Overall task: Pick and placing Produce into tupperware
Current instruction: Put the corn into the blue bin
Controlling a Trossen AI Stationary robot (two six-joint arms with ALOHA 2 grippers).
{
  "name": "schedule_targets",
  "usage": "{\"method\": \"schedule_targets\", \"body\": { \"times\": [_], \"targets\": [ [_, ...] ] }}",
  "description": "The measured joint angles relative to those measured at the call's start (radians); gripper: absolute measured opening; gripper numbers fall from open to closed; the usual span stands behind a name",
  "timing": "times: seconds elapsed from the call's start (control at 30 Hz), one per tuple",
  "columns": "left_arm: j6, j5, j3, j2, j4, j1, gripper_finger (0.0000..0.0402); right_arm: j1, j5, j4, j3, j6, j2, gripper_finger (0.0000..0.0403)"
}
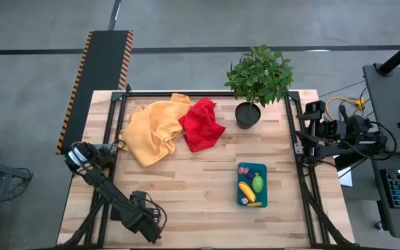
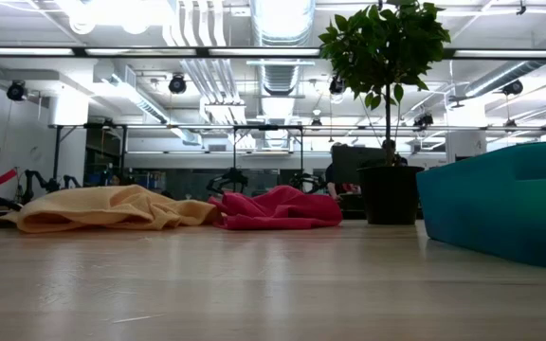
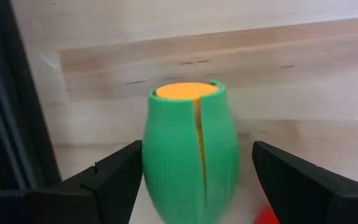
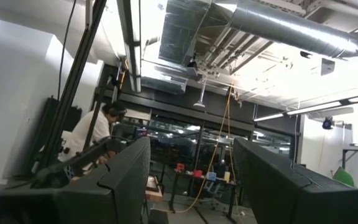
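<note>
The teal tupperware (image 1: 252,169) sits on the table's right half and holds a yellow banana (image 1: 246,192), a green piece (image 1: 257,183) and pink bits (image 1: 243,170); its wall (image 2: 510,208) also shows in the low view. My left gripper (image 1: 148,221) is low at the table's near-left corner and is open (image 3: 196,148). A ribbed green piece with an orange end (image 3: 191,155) stands between its fingers. A red bit (image 3: 267,215) shows beside it. My right gripper (image 1: 311,128) waits off the right edge, open (image 4: 191,149), pointing into the room. My left gripper has a finger on each side of the green piece with the orange end. One finger (image 3: 120,174) stands right against the piece's side (image 3: 151,168); whether it touches, I cannot tell. The other finger (image 3: 291,180) is clear of it by a gap.
An orange-yellow cloth (image 1: 151,128) and a red cloth (image 1: 201,123) lie crumpled at the far left-centre. A potted leafy plant (image 1: 255,83) stands at the far edge. Black frame rails (image 1: 298,139) run along the table's sides. Bare wood (image 1: 186,187) lies between my left gripper and the tupperware.
</note>
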Motion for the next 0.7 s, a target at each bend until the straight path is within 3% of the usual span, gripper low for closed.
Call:
{"method": "schedule_targets", "body": {
  "times": [0.2,0.47,0.7],
  "targets": [
    [0.033,0.0,-0.029,-0.002,0.024,0.0,0.0274,0.0,0.0,0.0,0.0,0.0,0.0,0.0224],
    [0.053,-0.001,-0.032,0.0,-0.01,0.001,0.0187,0.0,0.0,0.0,0.0,0.0,0.0,0.0224],
    [0.058,-0.046,-0.033,0.0,-0.063,0.007,0.0184,0.0,0.0,0.001,0.0,-0.001,0.0,0.0224]
  ]
}}
